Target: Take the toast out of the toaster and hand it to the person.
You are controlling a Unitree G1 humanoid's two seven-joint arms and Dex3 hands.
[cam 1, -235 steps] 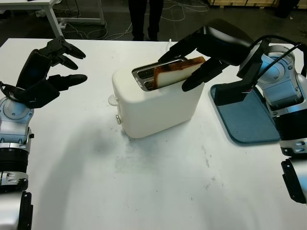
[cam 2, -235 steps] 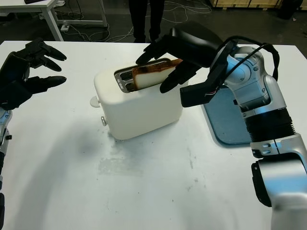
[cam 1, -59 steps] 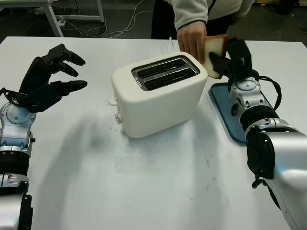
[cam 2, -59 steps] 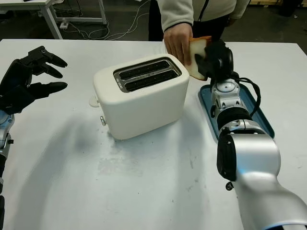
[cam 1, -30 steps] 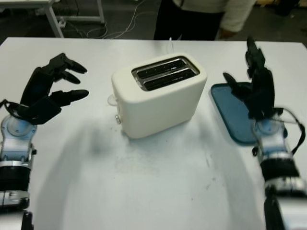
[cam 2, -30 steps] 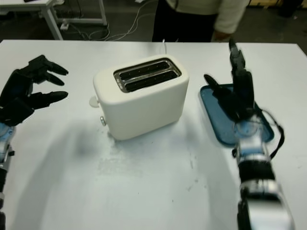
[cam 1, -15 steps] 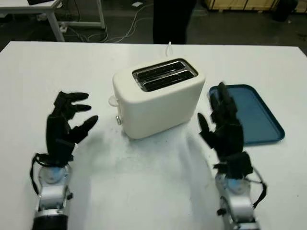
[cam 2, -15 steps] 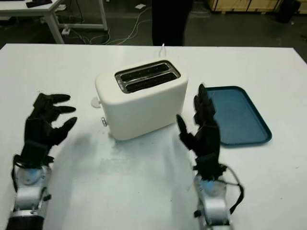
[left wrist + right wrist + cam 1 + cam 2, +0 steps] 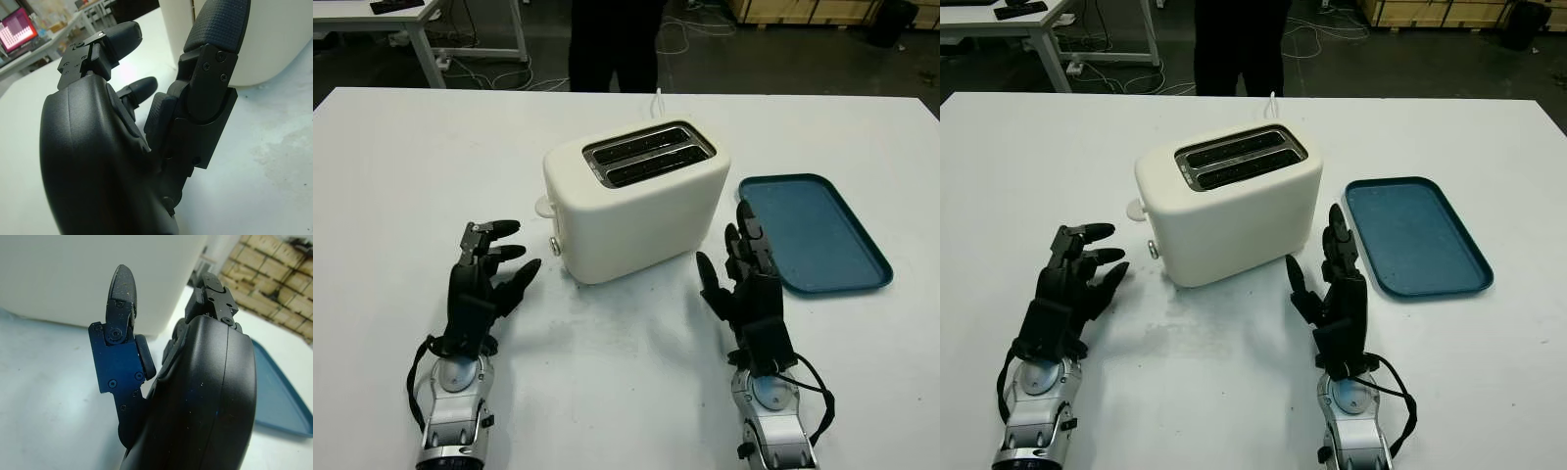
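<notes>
A white desk (image 9: 626, 392) fills the foreground, with a dark floor, cables and a person's dark legs (image 9: 612, 44) standing at its far edge. Starting from the fingers: the right hand (image 9: 749, 294) is raised just above the desk at the near right, empty and open, its fingers (image 9: 744, 240) pointing up and away toward the gap between the toaster and the tray. The left hand (image 9: 480, 289) is raised at the near left, also open and holding nothing, its fingers (image 9: 499, 250) angled toward the toaster's near left corner. Between and beyond them stands the white two-slot toaster (image 9: 636, 201), its long axis running from near left to far right, slots (image 9: 649, 154) facing straight up along that same line, with a small knob (image 9: 555, 246) on the end facing the left hand. Both slots look dark and I see no toast in them or anywhere on the desk, so I cannot place the toast; judging by that, the handover seems already done. The right hand sits slightly nearer the toaster's right end, the left hand nearer the knob end. Just beside the toaster, on its right, lies a blue tray (image 9: 813, 230) with nothing on it, its long axis running away from the robot
</notes>
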